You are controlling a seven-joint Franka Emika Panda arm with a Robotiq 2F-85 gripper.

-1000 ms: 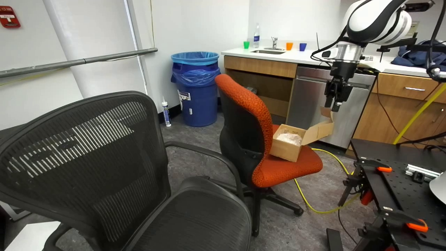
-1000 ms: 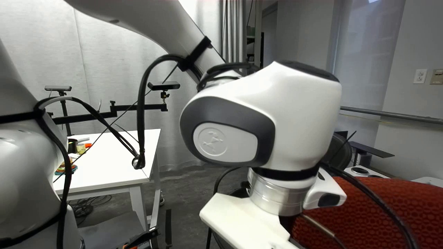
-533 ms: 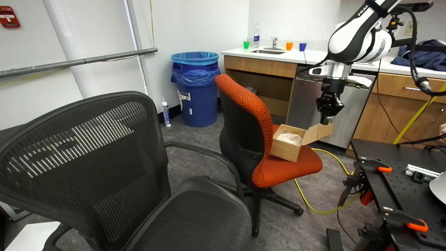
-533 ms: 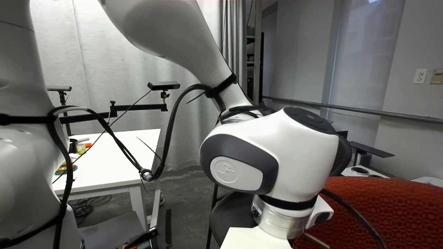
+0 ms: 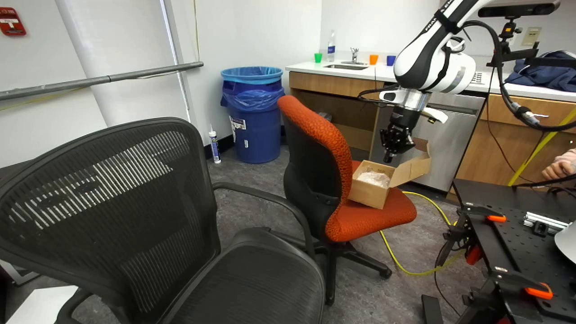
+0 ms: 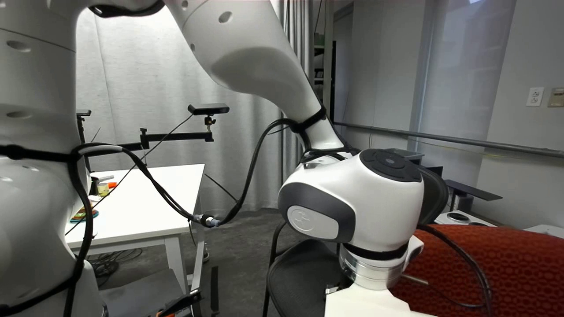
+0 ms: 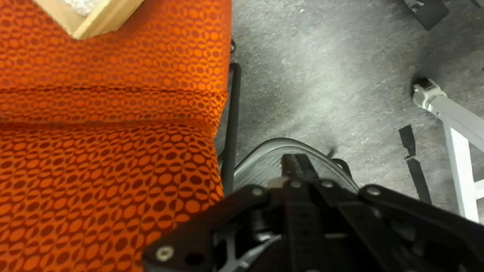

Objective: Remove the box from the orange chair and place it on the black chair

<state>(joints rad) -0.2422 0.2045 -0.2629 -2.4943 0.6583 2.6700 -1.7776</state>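
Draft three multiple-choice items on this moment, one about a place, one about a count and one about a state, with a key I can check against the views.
1. Where is the box?
A. On the black chair
B. On the floor
C. On the orange chair

2. How many cups stand on the counter?
A. Three
B. Five
C. Seven

3. What state is the box's top in?
A. Taped shut
B. Open
C. Crushed flat

Key:
1: C, since in an exterior view the box rests on the orange chair's seat.
2: A, since a green, an orange and a blue one show there.
3: B, since a flap sticks out to the side and pale packing shows inside.
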